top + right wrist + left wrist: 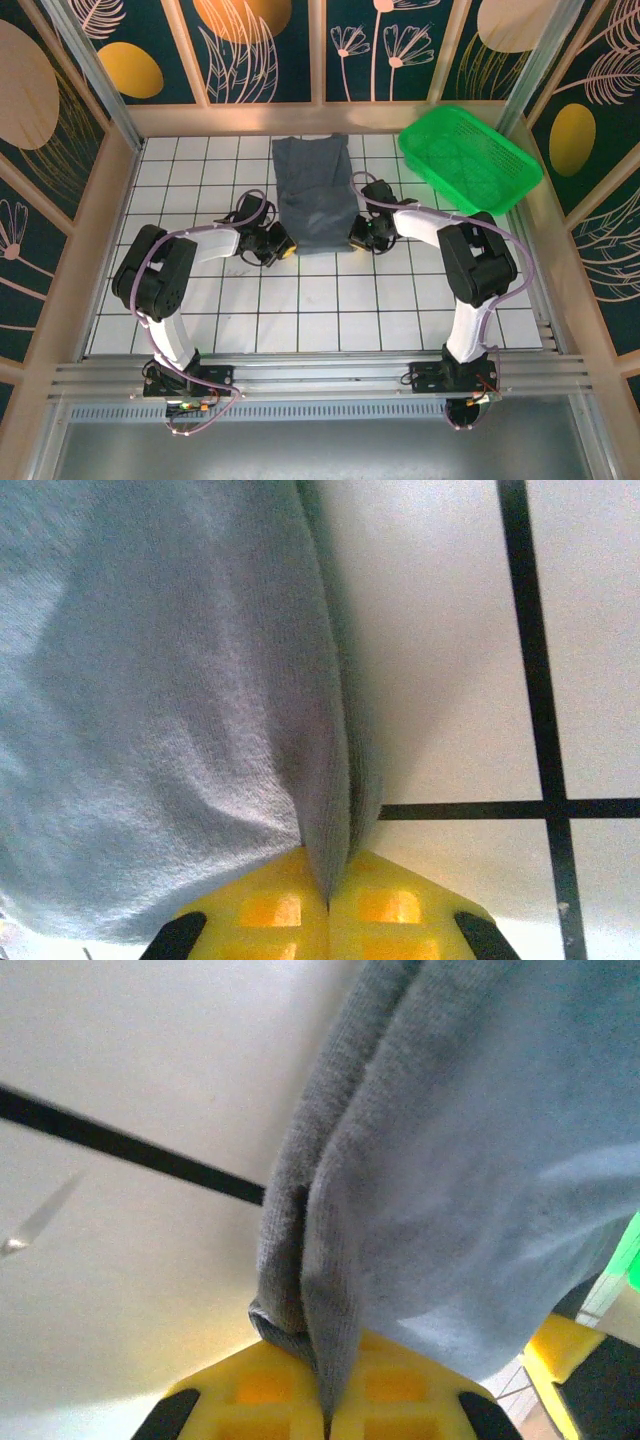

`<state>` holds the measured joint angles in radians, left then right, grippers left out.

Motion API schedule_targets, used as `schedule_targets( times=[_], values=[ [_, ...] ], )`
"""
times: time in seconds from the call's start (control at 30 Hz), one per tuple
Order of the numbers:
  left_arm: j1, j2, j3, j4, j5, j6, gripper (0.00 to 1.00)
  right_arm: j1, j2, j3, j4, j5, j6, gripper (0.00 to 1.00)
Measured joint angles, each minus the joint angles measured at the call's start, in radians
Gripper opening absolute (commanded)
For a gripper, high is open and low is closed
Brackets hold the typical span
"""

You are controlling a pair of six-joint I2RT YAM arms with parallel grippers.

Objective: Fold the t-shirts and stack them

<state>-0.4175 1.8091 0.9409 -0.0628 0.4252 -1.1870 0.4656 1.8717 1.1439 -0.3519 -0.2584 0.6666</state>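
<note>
The left end effector (283,248) grips the t-shirt (312,190) at 7 o'clock. The right end effector (356,240) grips it at 5 o'clock.

- The t-shirt (313,195) is plain dark slate-grey.
- The basket (470,158), right of the t-shirt, is bright green mesh.
- The table (330,310) under the t-shirt is white with black grid lines.
- The left gripper (283,249) and right gripper (352,240), at the t-shirt's near corners, have yellow fingers (265,1390).
- The walls (285,60) behind the t-shirt are dark teal with orange and peach ovals and pale outlined leaves.
</note>
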Motion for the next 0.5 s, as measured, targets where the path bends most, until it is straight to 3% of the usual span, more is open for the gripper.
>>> schedule_targets(
  times=[0.37, 0.5],
  values=[
    [0.079, -0.104, 0.330, -0.124, -0.017, 0.040, 0.00, -0.034, -0.030, 0.324, -0.074, 0.019, -0.013, 0.00],
    [0.082, -0.189, 0.296, -0.114, 0.010, 0.042, 0.00, -0.031, -0.090, 0.345, -0.082, 0.015, -0.013, 0.00]
  ],
)
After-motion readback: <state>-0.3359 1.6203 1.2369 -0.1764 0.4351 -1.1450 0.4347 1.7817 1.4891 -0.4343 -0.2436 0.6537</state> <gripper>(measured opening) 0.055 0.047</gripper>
